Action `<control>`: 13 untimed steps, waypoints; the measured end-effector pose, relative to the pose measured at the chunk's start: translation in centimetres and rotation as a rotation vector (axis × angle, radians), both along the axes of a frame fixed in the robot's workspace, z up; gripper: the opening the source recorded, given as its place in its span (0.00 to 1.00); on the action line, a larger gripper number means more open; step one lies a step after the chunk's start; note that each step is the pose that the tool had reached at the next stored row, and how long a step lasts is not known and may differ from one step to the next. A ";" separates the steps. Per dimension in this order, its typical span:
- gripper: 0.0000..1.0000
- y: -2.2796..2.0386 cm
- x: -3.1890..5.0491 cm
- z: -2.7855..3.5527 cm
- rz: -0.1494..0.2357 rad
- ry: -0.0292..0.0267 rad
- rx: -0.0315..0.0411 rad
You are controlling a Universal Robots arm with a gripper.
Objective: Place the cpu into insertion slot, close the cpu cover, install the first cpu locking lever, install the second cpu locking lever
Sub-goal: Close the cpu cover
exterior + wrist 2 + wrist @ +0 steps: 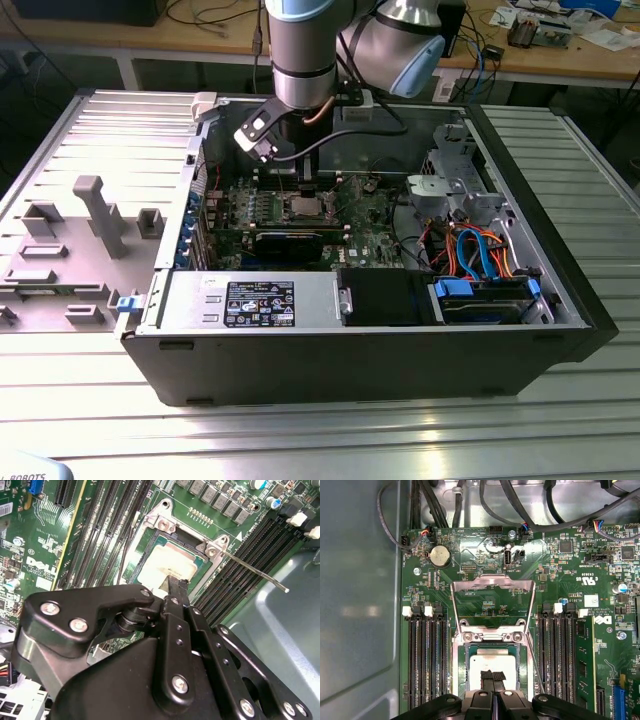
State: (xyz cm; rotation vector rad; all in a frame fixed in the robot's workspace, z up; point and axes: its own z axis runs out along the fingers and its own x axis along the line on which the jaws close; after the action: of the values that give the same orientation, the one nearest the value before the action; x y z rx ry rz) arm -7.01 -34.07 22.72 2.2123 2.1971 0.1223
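Tightly shut with nothing between them, the fingertips [487,676] of the gripper [493,675] hover at the silver top of the cpu [492,661], which lies in the insertion slot [460,666]; contact cannot be told. Beyond it the cpu cover [492,582] stands raised on its hinge, and a thin locking lever [252,571] juts free across the memory slots [425,660]. Seating the chip well likely calls for a light, straight-down touch that keeps it flat and square, without sideways drag.

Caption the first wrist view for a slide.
End effector poised over the cpu seated in the insertion slot, cpu cover raised open.
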 end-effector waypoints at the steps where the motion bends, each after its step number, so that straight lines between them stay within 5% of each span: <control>1: 0.11 0.00 0.00 0.03 0.000 0.0002 -0.0003; 13: 0.11 0.00 0.00 0.39 0.000 0.0000 -0.0001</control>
State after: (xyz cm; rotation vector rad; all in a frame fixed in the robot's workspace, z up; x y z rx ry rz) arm -7.01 -34.07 23.11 2.2123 2.1972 0.1221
